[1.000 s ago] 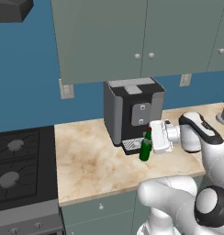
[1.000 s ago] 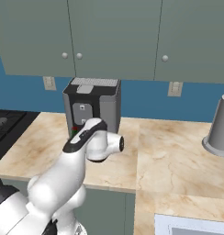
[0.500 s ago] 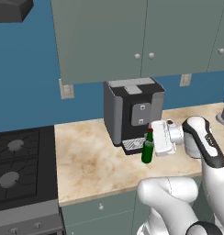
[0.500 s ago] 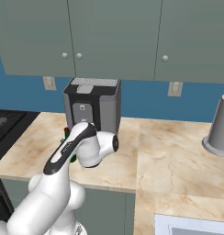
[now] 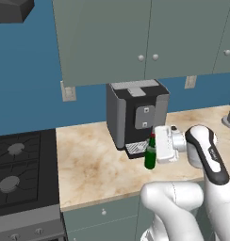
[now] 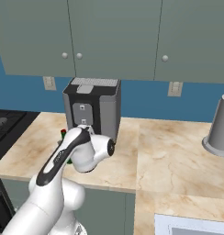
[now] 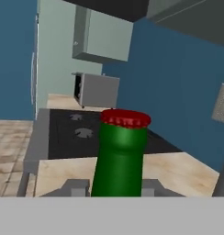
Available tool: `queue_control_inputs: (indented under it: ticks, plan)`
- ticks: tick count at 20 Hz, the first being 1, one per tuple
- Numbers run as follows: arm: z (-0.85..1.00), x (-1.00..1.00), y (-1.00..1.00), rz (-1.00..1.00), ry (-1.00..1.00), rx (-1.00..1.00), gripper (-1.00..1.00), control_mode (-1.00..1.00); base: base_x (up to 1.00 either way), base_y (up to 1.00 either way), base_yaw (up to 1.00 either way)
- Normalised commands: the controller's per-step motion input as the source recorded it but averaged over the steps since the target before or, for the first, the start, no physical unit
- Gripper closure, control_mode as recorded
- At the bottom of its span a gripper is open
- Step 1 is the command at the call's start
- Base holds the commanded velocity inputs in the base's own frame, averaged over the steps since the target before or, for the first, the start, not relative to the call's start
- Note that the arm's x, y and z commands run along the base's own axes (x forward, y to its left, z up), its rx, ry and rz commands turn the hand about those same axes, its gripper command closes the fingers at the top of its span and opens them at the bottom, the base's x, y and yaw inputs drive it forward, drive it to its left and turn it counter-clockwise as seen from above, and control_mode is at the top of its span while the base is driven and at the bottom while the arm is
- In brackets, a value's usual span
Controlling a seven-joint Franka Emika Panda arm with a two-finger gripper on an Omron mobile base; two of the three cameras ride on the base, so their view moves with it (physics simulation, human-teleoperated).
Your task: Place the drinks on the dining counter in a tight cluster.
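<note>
Step in hand: carrying of slim green bottle, held upright over kitchen counter just in front of coffee machine. Hand clamped on bottle body; red cap above fingers. Next, by judgement: keep backing away, carry to dining counter. Obstacles: coffee machine close behind, stove to left, grey canister well apart.

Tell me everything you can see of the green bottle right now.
The green bottle is slim, dark glossy green with a red ridged cap, and looks like glass or plastic. It is upright in front of the coffee machine, over the marble-look kitchen counter. The gripper is shut on its body, a finger on each side.
</note>
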Motion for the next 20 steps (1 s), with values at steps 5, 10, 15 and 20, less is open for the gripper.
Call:
queue_control_inputs:
  ticks: [5,10,15,20]
  plan:
    - [0.00,0.00,0.00,0.00,0.00,0.00,1.00,1.00,-0.50,0.17,0.00]
    - [0.00,0.00,0.00,0.00,0.00,0.00,1.00,1.00,-0.43,0.22,0.00]
    - [0.00,0.00,0.00,0.00,0.00,0.00,1.00,1.00,-0.14,0.66,0.11]
    - [0.00,0.00,0.00,0.00,0.00,0.00,1.00,1.00,-0.05,0.58,0.60]
